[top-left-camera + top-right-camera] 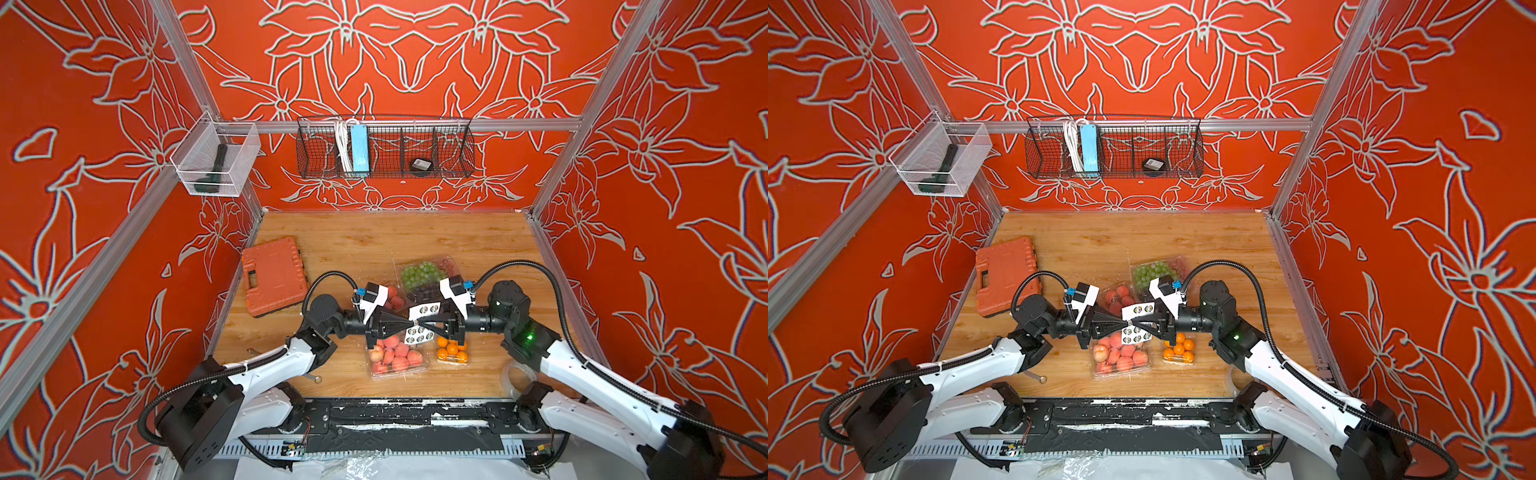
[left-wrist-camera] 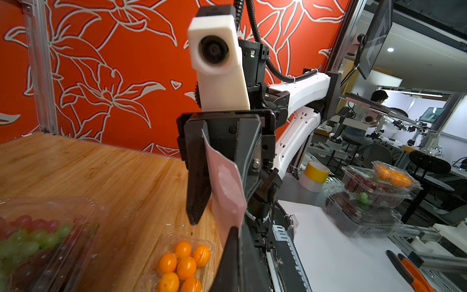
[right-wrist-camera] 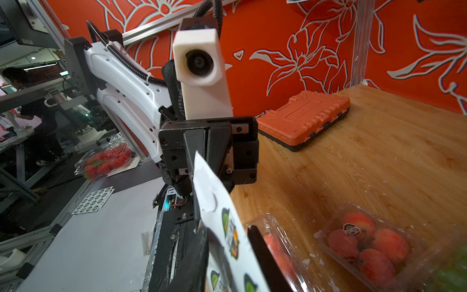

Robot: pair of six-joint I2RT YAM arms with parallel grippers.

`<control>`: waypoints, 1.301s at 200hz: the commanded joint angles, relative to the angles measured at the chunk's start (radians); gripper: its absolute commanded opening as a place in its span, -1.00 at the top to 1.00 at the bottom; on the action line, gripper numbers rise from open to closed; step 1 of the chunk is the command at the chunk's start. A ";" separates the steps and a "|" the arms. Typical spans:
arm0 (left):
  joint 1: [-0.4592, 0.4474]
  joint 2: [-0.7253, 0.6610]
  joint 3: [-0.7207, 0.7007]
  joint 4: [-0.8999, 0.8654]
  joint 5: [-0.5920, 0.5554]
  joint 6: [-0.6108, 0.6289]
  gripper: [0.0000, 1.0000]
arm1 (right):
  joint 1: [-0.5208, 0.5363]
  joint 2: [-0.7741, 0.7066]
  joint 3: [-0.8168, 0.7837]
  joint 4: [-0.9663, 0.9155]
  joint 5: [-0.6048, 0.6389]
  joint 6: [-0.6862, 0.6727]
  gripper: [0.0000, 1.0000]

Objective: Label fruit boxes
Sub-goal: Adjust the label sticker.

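Your left gripper [image 1: 405, 324] pinches the sheet [image 1: 424, 309] above the table's [image 1: 374, 241] centre; the right gripper [image 1: 428, 327] stands with jaws apart around it. Just beneath, the boxes [image 1: 395, 357] cluster. Held at one point only, the sheet may sag, swing, or stick to a jaw.

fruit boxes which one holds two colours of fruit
The grape box, farthest back: green and dark grapes. The large peach box, small peach box and orange box hold one colour each.
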 commanded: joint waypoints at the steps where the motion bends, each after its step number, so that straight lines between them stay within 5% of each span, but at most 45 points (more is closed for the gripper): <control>1: -0.006 -0.019 0.014 0.033 -0.011 0.001 1.00 | 0.002 -0.025 -0.024 0.022 -0.009 -0.003 0.36; 151: -0.017 -0.018 0.013 -0.001 0.027 0.037 1.00 | 0.003 0.061 0.032 0.077 0.010 0.014 0.19; 260: -0.005 -0.026 0.011 0.050 0.051 0.017 1.00 | -0.026 -0.062 -0.044 0.068 -0.055 -0.012 0.10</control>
